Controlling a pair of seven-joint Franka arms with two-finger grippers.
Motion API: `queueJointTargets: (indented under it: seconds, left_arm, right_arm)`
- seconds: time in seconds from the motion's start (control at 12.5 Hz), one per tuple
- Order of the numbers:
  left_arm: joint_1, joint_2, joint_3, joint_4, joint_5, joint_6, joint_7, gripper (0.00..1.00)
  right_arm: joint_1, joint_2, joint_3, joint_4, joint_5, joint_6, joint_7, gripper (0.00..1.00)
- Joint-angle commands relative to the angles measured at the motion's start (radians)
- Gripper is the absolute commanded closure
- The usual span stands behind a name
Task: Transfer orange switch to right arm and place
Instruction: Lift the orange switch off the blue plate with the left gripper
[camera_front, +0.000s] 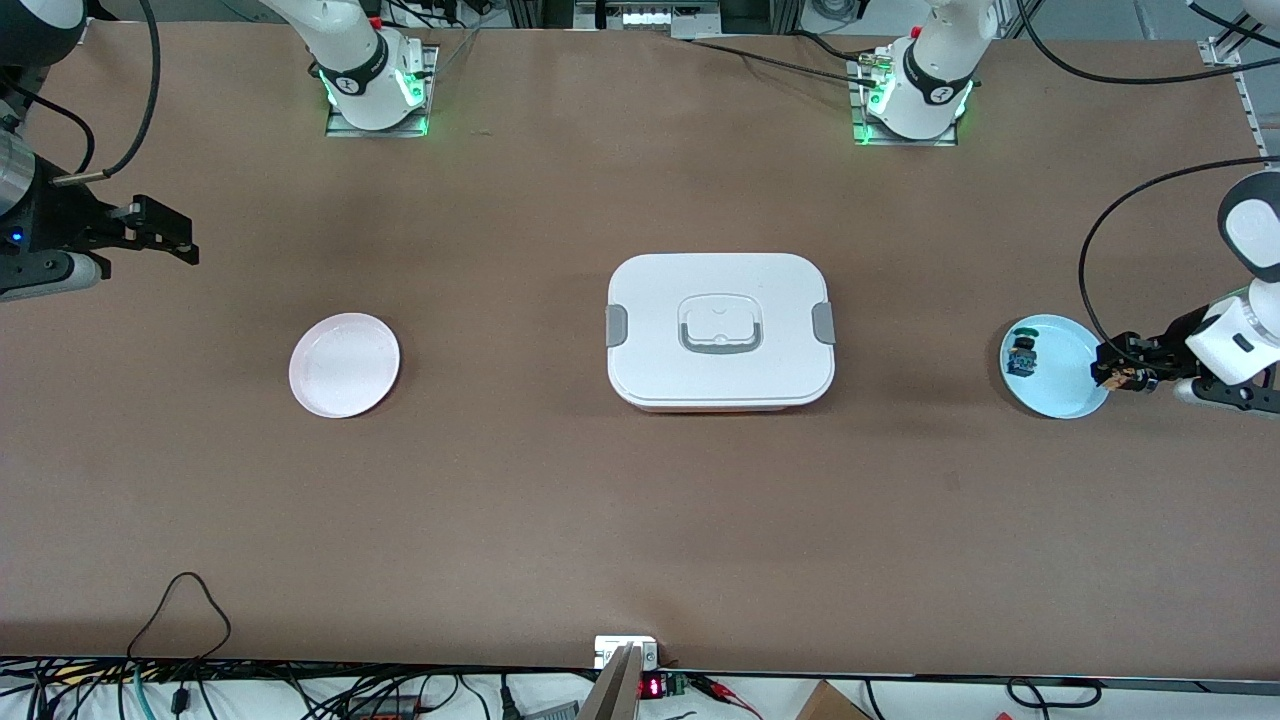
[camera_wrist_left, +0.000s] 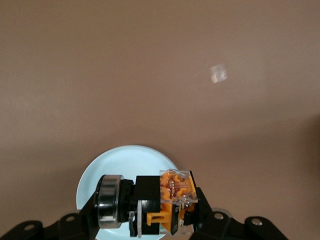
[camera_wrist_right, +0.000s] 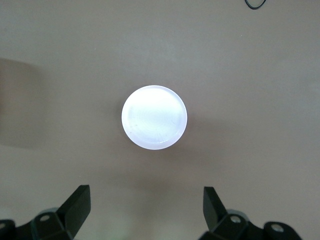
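Orange switch (camera_wrist_left: 165, 207) clamped in left gripper (camera_front: 1125, 372) over the blue plate's (camera_front: 1060, 400) rim; small, light, rigid plastic, likely slick with a fragile clear cap, so right gripper (camera_wrist_right: 147, 207), waiting spread wide, should take the free black body.

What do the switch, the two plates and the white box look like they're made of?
Switch: moulded plastic, black and orange with a clear cap, plus a shiny ring that looks metal. Blue plate and pink plate: smooth and evenly coloured, probably plastic, though glazed ceramic can't be ruled out. Box: matte white plastic by its rounded moulded lid, with grey clips and handle.
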Motion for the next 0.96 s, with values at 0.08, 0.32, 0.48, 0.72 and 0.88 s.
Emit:
queueJointTargets:
  seconds: [0.08, 0.32, 0.48, 0.72, 0.88]
  left_arm:
    - [-0.052, -0.063, 0.002, 0.046, -0.062, -0.04, 0.051, 1.0]
    - [-0.062, -0.063, 0.003, 0.069, -0.27, -0.049, 0.321, 1.0]
    - [-0.06, -0.067, 0.003, 0.072, -0.462, -0.115, 0.456, 1.0]
    - [-0.068, -0.068, 0.003, 0.072, -0.737, -0.146, 0.748, 1.0]
    - [-0.105, -0.068, 0.003, 0.069, -0.895, -0.194, 0.968, 1.0]
  right_arm:
    - [-0.01, -0.024, -0.008, -0.034, 0.114, -0.007, -0.001, 0.0]
    - [-0.054, -0.022, -0.009, -0.08, 0.307, -0.014, -0.005, 0.0]
    - [-0.071, -0.018, -0.009, -0.114, 0.419, -0.013, -0.014, 0.0]
    - [-0.116, -0.009, -0.009, -0.189, 0.635, -0.016, -0.05, 0.0]
    - [-0.143, 0.011, -0.009, -0.237, 0.772, -0.039, -0.105, 0.0]
